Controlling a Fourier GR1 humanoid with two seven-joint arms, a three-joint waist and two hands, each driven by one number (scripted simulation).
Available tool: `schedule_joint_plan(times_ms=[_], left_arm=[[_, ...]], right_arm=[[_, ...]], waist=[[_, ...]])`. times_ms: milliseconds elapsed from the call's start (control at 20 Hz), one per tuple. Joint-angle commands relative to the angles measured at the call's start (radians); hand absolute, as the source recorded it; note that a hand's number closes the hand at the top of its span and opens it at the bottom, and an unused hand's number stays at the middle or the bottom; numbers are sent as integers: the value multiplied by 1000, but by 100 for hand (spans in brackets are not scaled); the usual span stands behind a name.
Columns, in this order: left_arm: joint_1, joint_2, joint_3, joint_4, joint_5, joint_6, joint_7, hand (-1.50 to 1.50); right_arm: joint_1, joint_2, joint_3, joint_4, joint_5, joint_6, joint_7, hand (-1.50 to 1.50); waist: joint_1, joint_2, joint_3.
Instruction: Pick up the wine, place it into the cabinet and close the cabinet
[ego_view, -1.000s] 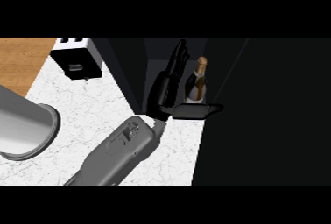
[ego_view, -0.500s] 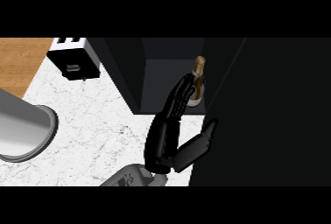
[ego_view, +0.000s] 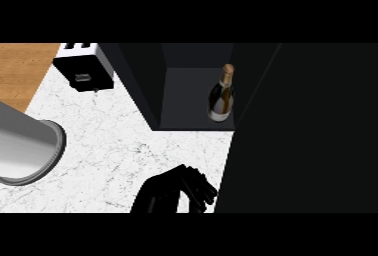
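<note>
One hand (ego_view: 176, 192) cropped, wine (ego_view: 221, 96) inside cabinet (ego_view: 193, 102)

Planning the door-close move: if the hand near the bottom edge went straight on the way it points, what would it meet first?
Likely the open cabinet door at its edge; the hand points up and right. Depth is unclear.

White marbled counter (ego_view: 125, 145), wooden strip (ego_view: 22, 70) at far left, black toaster (ego_view: 83, 74).
</note>
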Motion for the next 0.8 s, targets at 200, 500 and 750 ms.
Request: schedule_joint_plan(times_ms=[200,500,750], left_arm=[[181,233,23,-218,39,-143,-33,150],[317,402,158,-345,162,-286,-78,150],[397,468,333,-316,277,-415,-153,150]], right_arm=[[-22,-14,122,-64,-98,91,45,150],[-31,122,230,-29,-168,36,58,150],[-57,210,409,-29,-48,-16,93,150]], waist=[[4,-2,-1],[24,-3,-2],[5,-4,-3]])
